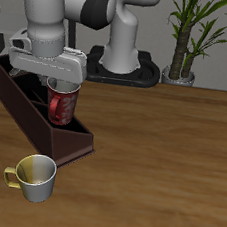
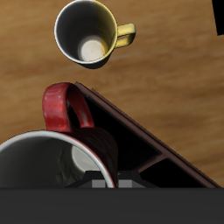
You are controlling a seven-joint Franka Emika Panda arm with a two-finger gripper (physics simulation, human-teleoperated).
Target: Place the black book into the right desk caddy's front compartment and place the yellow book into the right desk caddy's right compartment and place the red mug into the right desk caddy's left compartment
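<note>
Desk [image 1: 160, 162]: wood top; nothing on it blocks the drop.
Caddy [image 1: 35, 111]: dark box running diagonally near the desk's edge, its low, sloped end nearest the front; the target is that larger low-end section.
Pincer [image 1: 61, 79]: over the caddy, gripping the red mug at its rim; the fingers themselves are mostly hidden.
Red mug [image 1: 61, 104]: upright, held over or just inside the low-end section, handle [image 2: 66, 107] sticking out over the caddy wall.
Cream mug [image 1: 35, 176]: on the desk near the front, apart from the caddy.
Books: not visible.
Advice: keep the mug upright, lower straight, and watch that the handle clears the wall before letting go.
</note>
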